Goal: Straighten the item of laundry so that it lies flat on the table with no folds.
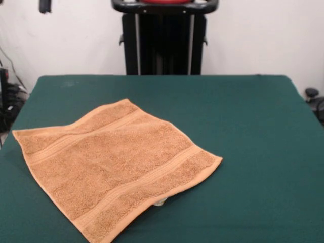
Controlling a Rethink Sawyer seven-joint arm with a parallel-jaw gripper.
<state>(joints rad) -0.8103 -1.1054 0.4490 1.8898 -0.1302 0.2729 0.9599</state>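
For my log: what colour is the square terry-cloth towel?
Orange-tan terry-cloth towel, clearest in the front view.

Towel (114, 164) lying spread out on the table (253, 152), on the left and near side in the front view, turned at a slant, 1 corner pointing right, robot pedestal (164, 43) behind the table's far edge

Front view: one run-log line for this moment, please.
towel: spread flat, no folds seen | table: towel left of centre | tag: under near edge | gripper: fingertip in view at top left edge
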